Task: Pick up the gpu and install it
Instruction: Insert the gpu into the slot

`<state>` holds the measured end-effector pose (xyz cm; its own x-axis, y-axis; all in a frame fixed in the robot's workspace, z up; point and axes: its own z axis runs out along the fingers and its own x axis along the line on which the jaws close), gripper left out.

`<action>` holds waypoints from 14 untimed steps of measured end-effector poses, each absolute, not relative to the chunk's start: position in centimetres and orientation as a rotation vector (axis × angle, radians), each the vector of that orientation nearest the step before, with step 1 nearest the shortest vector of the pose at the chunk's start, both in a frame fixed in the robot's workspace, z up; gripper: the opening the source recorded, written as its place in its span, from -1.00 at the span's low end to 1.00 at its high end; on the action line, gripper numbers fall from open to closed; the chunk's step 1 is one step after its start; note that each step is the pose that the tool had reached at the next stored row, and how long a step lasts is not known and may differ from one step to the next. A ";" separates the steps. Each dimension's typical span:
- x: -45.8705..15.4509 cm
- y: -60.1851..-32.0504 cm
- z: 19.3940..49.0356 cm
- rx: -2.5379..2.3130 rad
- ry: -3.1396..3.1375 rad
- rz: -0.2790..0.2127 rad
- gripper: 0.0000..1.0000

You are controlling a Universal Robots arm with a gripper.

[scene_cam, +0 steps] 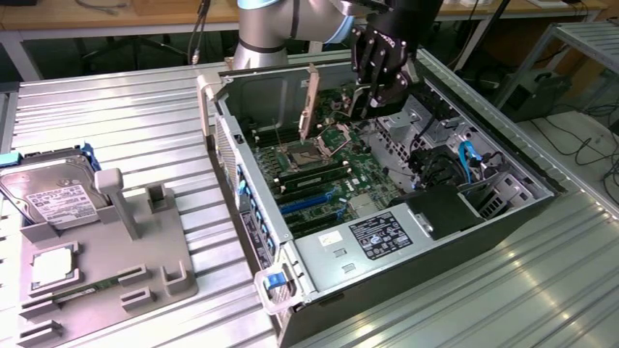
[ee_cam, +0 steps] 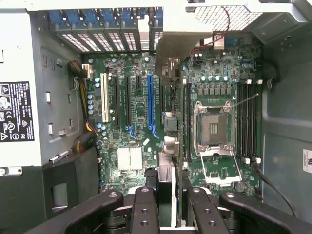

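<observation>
Black gripper (ee_cam: 168, 189) fingers (ee_cam: 145, 204), matte and studded with round screw heads, are pinched narrow on the gpu (ee_cam: 165, 178). The card runs edge-on between the fingers as a thin dark-and-pale sliver. It hangs inside the open computer case (scene_cam: 503, 190), above the green motherboard (ee_cam: 136, 139). Its edge lines up between a long blue plastic slot (ee_cam: 150, 105) and the square, metal-framed processor socket (ee_cam: 213, 129), which lies open with bare contacts. Whether the card's lower edge touches the board cannot be told.

A white slot (ee_cam: 104, 105) lies parallel to the blue slot. Near both sits a small silver heatsink (ee_cam: 129, 158) with fine ribs.

From the exterior view, the gpu (scene_cam: 311, 101) reads as a slim tan strip standing nearly upright over the socket (scene_cam: 307, 156). The glossy black gripper (scene_cam: 372, 101) comes down just to that view's right of it. A grey sheet-metal power supply (scene_cam: 334, 254) with a black label fills the case's near corner, and blue cables (scene_cam: 469, 159) curl beside it.

Outside the case, toward the exterior view's left, a grey moulded fixture (scene_cam: 145, 268) rests on the ribbed metal table (scene_cam: 126, 116). It holds a silver hard drive (scene_cam: 48, 196) with a white label and a small square processor chip (scene_cam: 53, 262).
</observation>
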<state>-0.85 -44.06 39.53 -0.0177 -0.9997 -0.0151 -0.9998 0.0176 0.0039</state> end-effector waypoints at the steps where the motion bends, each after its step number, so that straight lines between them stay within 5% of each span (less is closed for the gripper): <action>1: -0.9 -44.0 39.4 -2.197 2.234 0.021 -0.44; 14: -2.0 -44.4 37.8 -2.211 2.222 0.022 -0.44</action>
<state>-1.96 -44.42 37.77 -0.0049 -0.9999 -0.0150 -1.0000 0.0049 0.0051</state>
